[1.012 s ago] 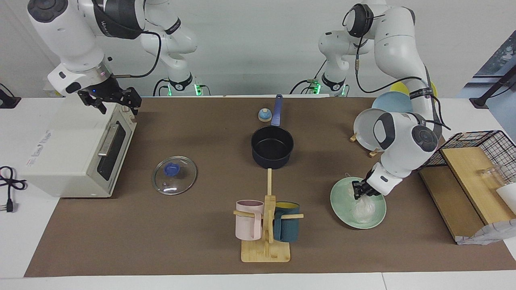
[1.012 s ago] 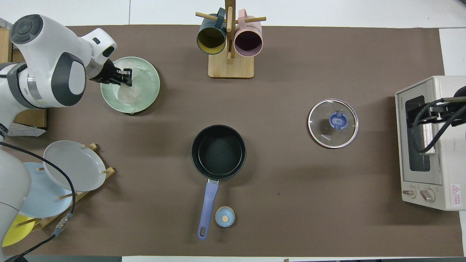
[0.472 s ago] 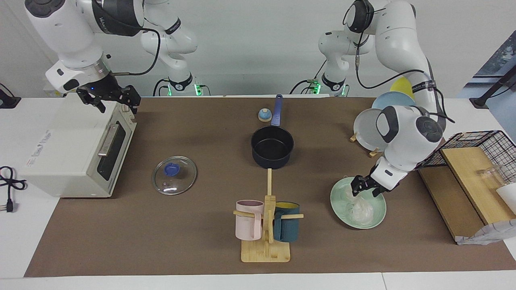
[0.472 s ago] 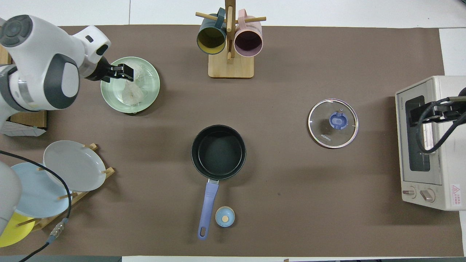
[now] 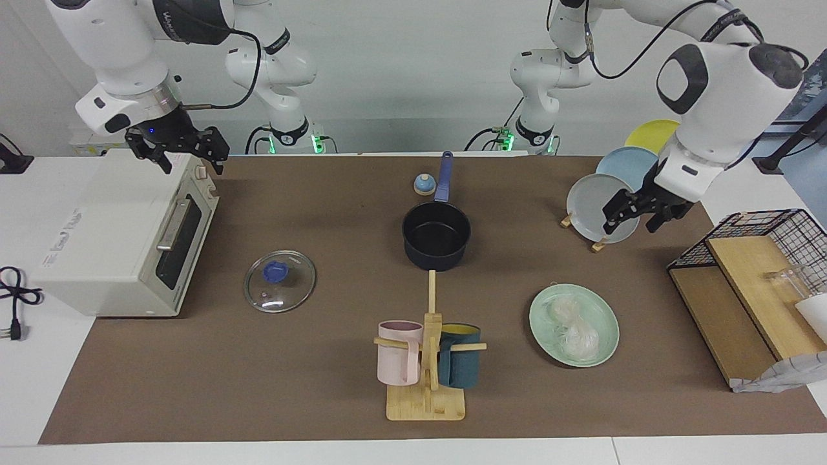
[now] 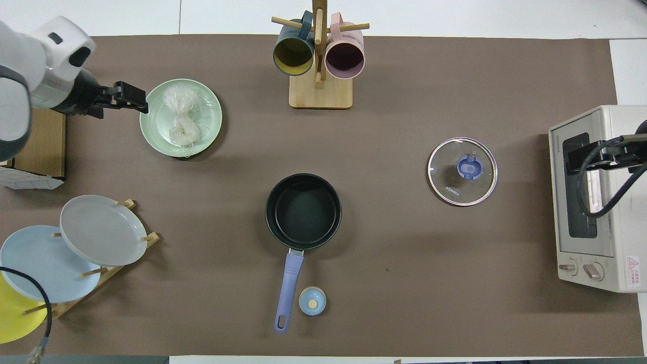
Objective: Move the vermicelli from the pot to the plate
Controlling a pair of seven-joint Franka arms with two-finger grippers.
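The vermicelli (image 5: 574, 326) lies as a small whitish clump on the mint-green plate (image 5: 537, 318), also seen in the overhead view as vermicelli (image 6: 181, 115) on the plate (image 6: 212, 121). The dark navy pot (image 5: 436, 236) stands mid-table with nothing in it, its blue handle toward the robots; it also shows in the overhead view (image 6: 303, 211). My left gripper (image 5: 632, 223) is open and empty, raised high, apart from the plate; from overhead the left gripper (image 6: 136, 97) sits beside the plate's edge at the left arm's end. My right gripper (image 5: 187, 158) is open and waits over the toaster oven (image 5: 123, 239).
A glass lid (image 5: 280, 272) lies between pot and oven. A wooden mug rack (image 5: 426, 361) with a pink and a teal mug stands farther from the robots than the pot. A rack of grey, blue and yellow plates (image 6: 101, 230) and a wire basket (image 5: 769, 236) stand at the left arm's end.
My left gripper has let go of the vermicelli, risen and drawn back off the plate toward the left arm's end. The vermicelli stays on the plate. The right arm has barely moved.
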